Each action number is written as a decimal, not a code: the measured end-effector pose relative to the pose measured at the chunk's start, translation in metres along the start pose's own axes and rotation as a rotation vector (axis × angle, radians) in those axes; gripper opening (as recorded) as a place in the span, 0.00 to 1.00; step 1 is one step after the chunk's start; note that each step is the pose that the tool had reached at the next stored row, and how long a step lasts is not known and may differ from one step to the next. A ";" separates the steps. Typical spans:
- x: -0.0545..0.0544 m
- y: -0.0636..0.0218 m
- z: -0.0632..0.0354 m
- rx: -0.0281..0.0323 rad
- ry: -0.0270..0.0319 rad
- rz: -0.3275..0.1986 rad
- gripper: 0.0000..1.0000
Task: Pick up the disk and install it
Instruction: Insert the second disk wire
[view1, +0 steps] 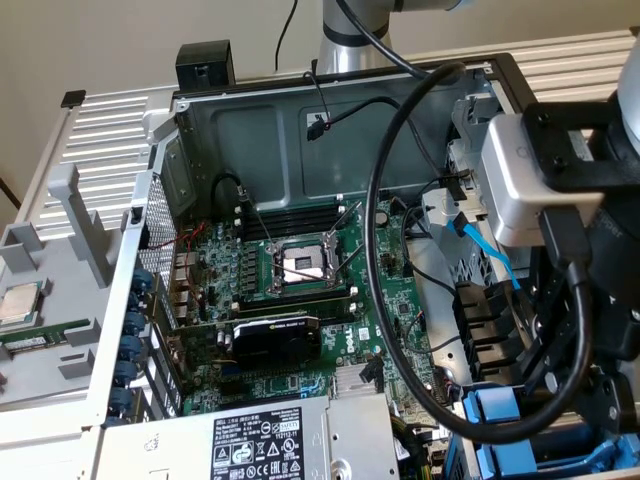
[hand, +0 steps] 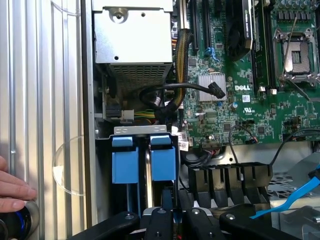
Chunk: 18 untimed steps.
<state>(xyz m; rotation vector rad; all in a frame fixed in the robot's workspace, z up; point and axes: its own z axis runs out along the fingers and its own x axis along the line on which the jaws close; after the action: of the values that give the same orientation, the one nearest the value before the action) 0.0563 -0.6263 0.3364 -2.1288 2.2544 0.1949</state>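
The gripper (hand: 167, 220) hangs over the drive bay beside the power supply (hand: 132, 37); the disk (hand: 162, 162) sits edge-on there in its blue carrier; whether the gripper pinches it cannot be told.

A plain beige wall (view1: 120, 40) closes off the back of the scene under soft, even light. Below it runs a white ribbed work surface (view1: 110, 115) — long parallel slats reaching toward the exterior view's left edge. A small black box (view1: 204, 66) stands at the wall's foot — a dark cable (view1: 288, 30) climbs beside it.
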 end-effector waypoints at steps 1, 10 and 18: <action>0.000 0.0000 0.0001 0.0000 0.0003 0.000 0.16; 0.001 0.0000 0.0006 0.0000 0.0024 0.001 0.16; 0.000 -0.0001 0.0015 0.0002 0.0001 0.002 0.16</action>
<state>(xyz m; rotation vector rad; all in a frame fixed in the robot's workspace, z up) 0.0563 -0.6266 0.3348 -2.1269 2.2562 0.1946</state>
